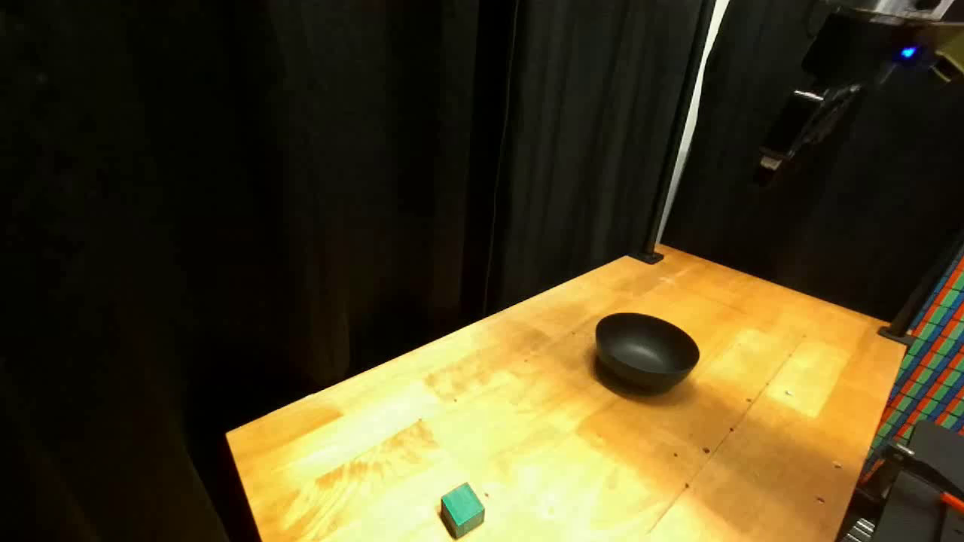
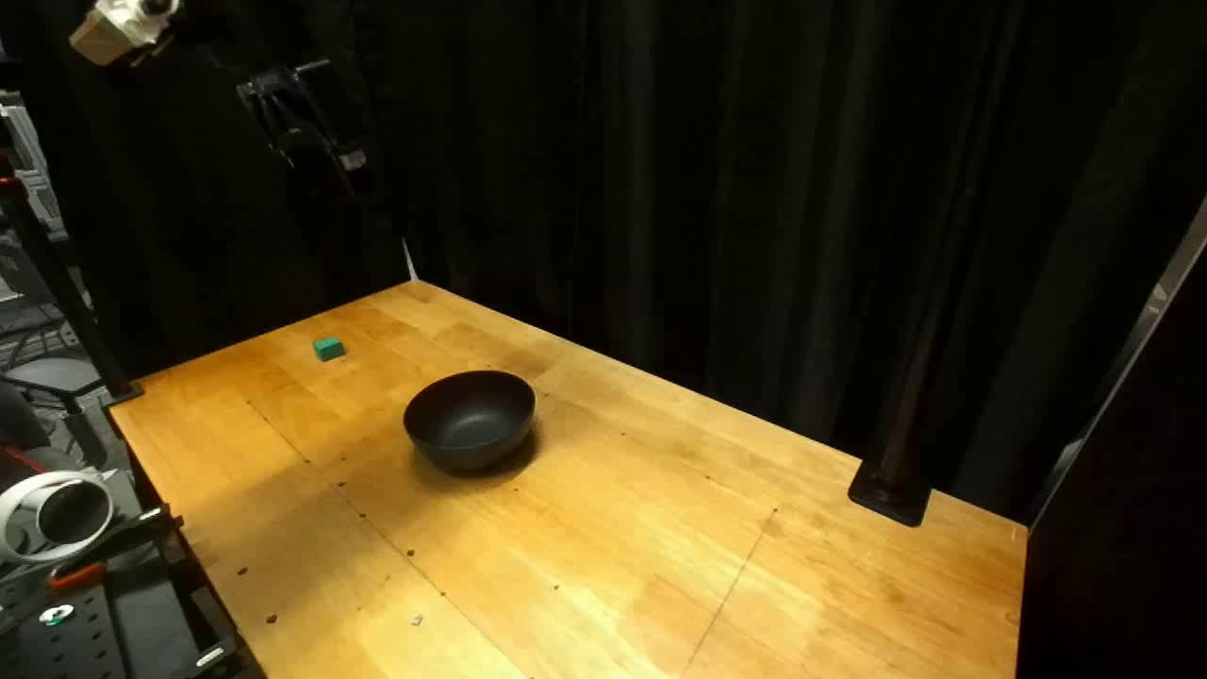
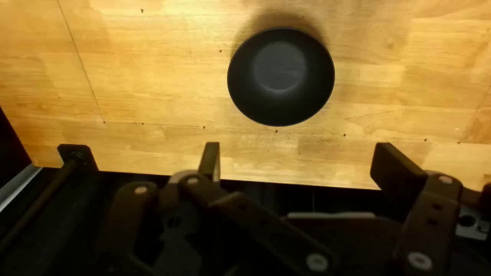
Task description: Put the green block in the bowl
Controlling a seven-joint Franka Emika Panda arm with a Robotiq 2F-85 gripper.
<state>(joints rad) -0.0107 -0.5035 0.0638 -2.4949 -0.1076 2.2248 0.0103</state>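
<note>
The green block [image 1: 462, 509] is a small cube sitting on the wooden table, and it also shows in an exterior view [image 2: 328, 349] near the table's far left end. It is out of the wrist view. The black bowl [image 1: 646, 354] stands upright and empty on the table, apart from the block; it also shows in an exterior view [image 2: 470, 422] and in the wrist view [image 3: 281, 76]. My gripper [image 3: 297, 157] is open, with wide-apart fingers and nothing between them. It hangs high above the table in both exterior views [image 1: 768, 169] [image 2: 322, 162].
The wooden table [image 1: 542, 421] is edged by black curtains [image 1: 361, 188]. Black posts with flat feet [image 2: 891, 490] stand at table corners. A black cart [image 2: 104, 604] with a white round object [image 2: 28, 528] stands beside the table.
</note>
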